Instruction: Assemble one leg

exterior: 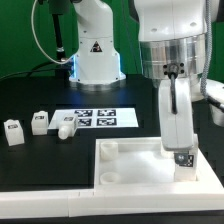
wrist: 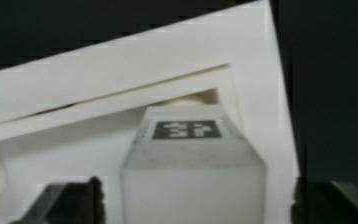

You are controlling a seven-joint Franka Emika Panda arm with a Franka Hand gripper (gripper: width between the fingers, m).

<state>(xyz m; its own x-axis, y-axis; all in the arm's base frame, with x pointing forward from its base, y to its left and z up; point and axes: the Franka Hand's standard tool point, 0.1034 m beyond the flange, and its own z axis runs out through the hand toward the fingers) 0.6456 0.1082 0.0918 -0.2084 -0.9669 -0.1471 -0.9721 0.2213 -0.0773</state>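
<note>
Releasing the leg (exterior: 177, 118) upright, the tool (exterior: 176, 84) is leaving it in a corner of the tray (exterior: 120, 160), its tagged end down. Three more legs (exterior: 38, 123) are lying on the bench (exterior: 40, 95) beyond the tray, beside the marker board (exterior: 100, 118); the tag (wrist: 183, 128) pattern is showing no readable writing.

Black tabletop (exterior: 30, 185), green backdrop (exterior: 20, 30) behind, even light

Four legs (exterior: 180, 118), maybe; one tray (exterior: 125, 165); one marker board (exterior: 98, 118)
</note>
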